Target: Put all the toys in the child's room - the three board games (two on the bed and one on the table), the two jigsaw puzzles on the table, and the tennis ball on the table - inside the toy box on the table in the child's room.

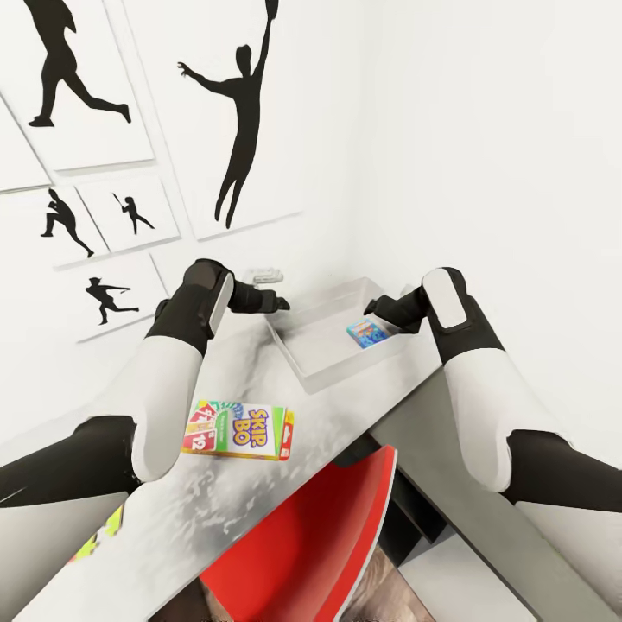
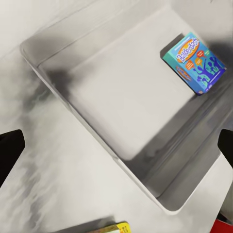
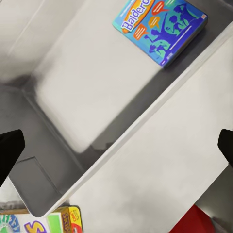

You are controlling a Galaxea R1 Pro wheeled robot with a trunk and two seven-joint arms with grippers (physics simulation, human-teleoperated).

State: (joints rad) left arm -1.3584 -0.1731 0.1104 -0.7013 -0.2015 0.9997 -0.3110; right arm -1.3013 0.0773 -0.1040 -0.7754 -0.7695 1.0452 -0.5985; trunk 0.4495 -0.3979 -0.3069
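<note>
Head view: the toy box (image 1: 321, 367) sat on the white table (image 1: 216, 501), near the wall corner. One blue board game (image 1: 367, 332) lay inside it, against the right-hand wall. The Skip-Bo box (image 1: 239, 429) lay flat on the table, outside the toy box and near the left forearm; lid read "SKIP BO". A red chair (image 1: 302, 553) stood at the table's near edge. The left gripper (image 1: 269, 303) hung over the toy box's left end and the right gripper (image 1: 377, 307) over its right end; whether either was apart or together could not be told here.

Left wrist view: the left gripper's fingertips (image 2: 9, 150) were wide apart, holding nothing. The toy box interior was bare but for the blue game (image 2: 195, 62); its title read "Balderdash".

Right wrist view: the right fingertips (image 3: 9, 148) were apart too, holding nothing. The blue lid (image 3: 160, 26) read "Balder…", the rest cut off. The Skip-Bo corner (image 3: 43, 222) lay outside the toy box's wall (image 3: 145, 116).
</note>
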